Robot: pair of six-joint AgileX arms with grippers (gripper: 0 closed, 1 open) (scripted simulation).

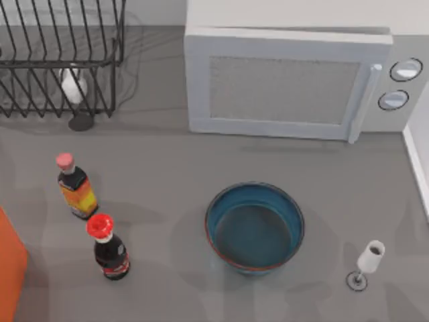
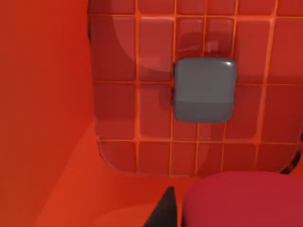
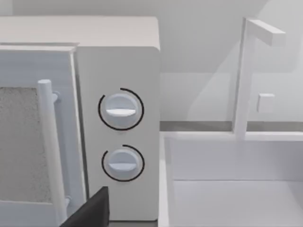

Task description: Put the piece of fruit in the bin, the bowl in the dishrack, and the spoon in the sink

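Left side first: I am holding my left gripper [image 2: 222, 210] over the open bin [image 1: 10, 268], which is standing at the table's near left edge, and my wrist camera is looking straight down onto its gridded orange floor, where a grey square block [image 2: 204, 90] is lying. The piece of fruit [image 2: 246, 198] is sitting close under the wrist, above the bin's inside. One dark finger [image 2: 163, 213] is pressing against its side and the other is hidden behind it, so I am reading this as a pinch on the fruit, kept until it is inside the walls and cannot roll off onto the table. The fruit is round, so it is showing no long axis and no clear pointing direction. Right of the bin, an orange-labelled bottle [image 1: 76, 191] and a red-capped dark bottle [image 1: 109, 248] are standing upright. The dishrack [image 1: 60, 57] is waiting at the far left, a wine glass [image 1: 72, 86] just beside its near bars. At centre, the bowl [image 1: 253, 227] is resting upright on the table, mouth facing up, well apart from the rack, so I am judging that step not yet done. The microwave [image 1: 288, 84] is standing behind the bowl. A second wine glass [image 1: 367, 261] is standing near right. My right gripper [image 3: 92, 213] is parked facing the microwave knobs and the sink [image 3: 227, 189]; I cannot tell its grip state.
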